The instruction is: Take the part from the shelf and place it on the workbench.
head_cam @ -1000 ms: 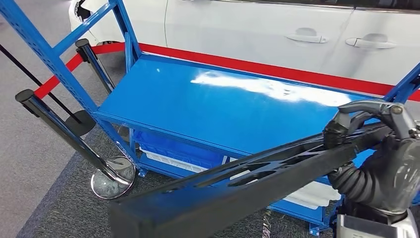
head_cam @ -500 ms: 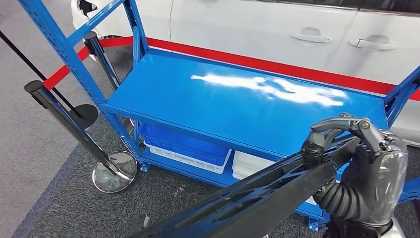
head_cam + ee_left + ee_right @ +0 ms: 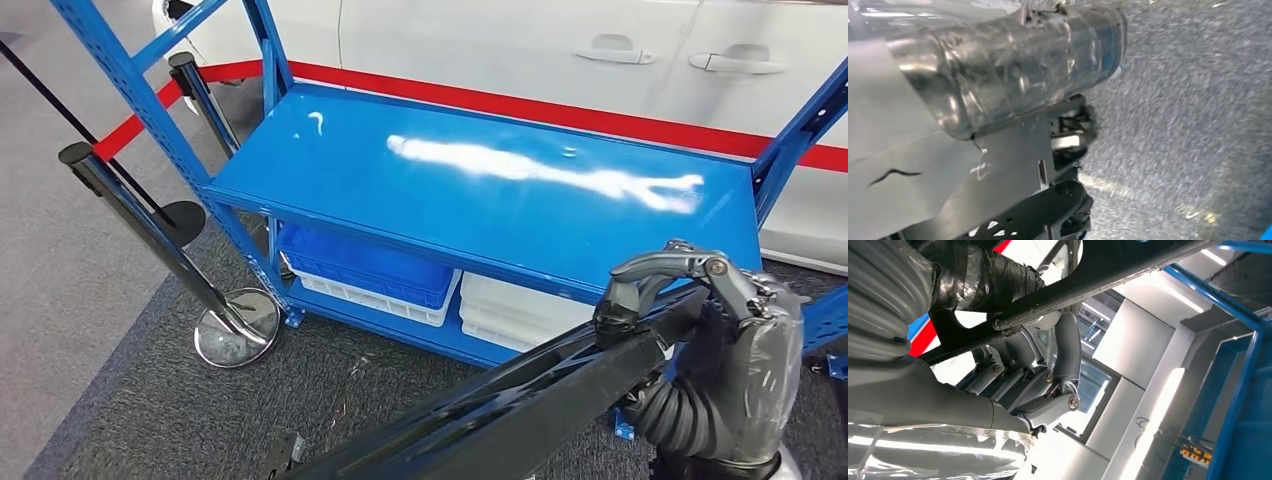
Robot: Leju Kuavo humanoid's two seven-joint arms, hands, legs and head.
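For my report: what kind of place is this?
Probably a car workshop or showroom floor: a white car behind a red barrier belt, and a blue metal shelf holding storage bins.

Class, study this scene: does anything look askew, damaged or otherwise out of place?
Nothing looks damaged or spilled. The right hand grips one end of a long black part, which slants across the view in front of the blue shelf. The bins sit tidily below.

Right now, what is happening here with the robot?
The robot's right hand grips one end of a long black part, holding it in the air in front of the blue shelf. The part touches no surface. Blue and white bins sit on the lower level, and a white car stands behind.
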